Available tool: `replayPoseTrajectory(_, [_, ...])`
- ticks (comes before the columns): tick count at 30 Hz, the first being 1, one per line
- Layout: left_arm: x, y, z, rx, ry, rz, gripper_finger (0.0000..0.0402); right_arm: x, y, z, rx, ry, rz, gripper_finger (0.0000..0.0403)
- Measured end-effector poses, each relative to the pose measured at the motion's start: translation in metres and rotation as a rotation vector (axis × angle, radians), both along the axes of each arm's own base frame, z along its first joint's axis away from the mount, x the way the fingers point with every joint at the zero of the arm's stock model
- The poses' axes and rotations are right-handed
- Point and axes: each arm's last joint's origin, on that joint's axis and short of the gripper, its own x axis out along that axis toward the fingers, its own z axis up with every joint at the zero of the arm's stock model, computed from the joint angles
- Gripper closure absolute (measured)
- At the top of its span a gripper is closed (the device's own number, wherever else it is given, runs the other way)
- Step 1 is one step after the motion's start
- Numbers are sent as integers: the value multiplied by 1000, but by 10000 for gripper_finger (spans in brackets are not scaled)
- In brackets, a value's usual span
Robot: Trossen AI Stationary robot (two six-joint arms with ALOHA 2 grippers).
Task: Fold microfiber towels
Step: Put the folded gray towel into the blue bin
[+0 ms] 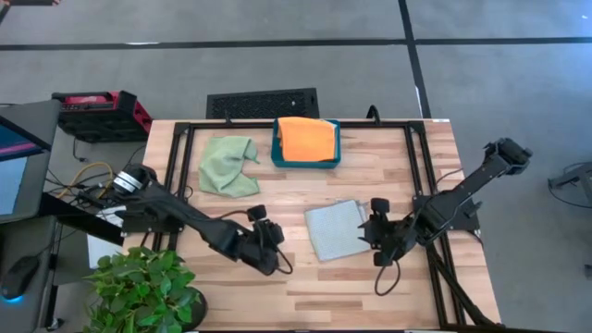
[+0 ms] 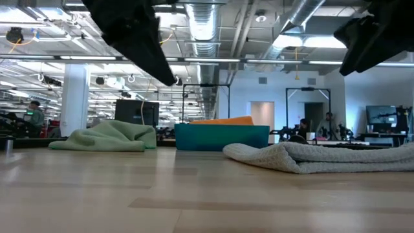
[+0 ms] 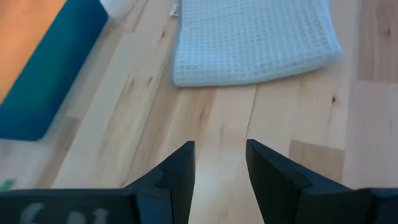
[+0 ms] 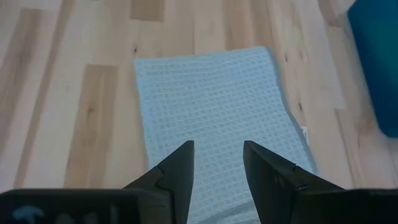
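Light wood-plank table (image 1: 305, 287). Directly on it: folded grey towel (image 1: 335, 228) right of centre, crumpled green towel (image 1: 228, 165) toward the back left, teal tray (image 1: 306, 159) at the back centre, well apart from the grey towel. Black frame rails (image 1: 421, 162) run along the table's edges.

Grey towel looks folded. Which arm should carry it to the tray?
Probably right: the right gripper, open, hangs over the grey towel. The left gripper is beside it over bare wood.
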Motion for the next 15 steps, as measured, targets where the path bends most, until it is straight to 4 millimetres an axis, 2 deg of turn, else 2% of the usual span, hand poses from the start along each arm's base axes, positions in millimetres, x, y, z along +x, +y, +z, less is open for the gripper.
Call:
replayPoseTrajectory(10, [14,26,-5,-58,-72,126,266,10,-17,0,9,-2,-97,242])
replayPoseTrajectory(15, [15,28,-5,-90,-64,123,266,11,-19,-1,20,13,-87,242])
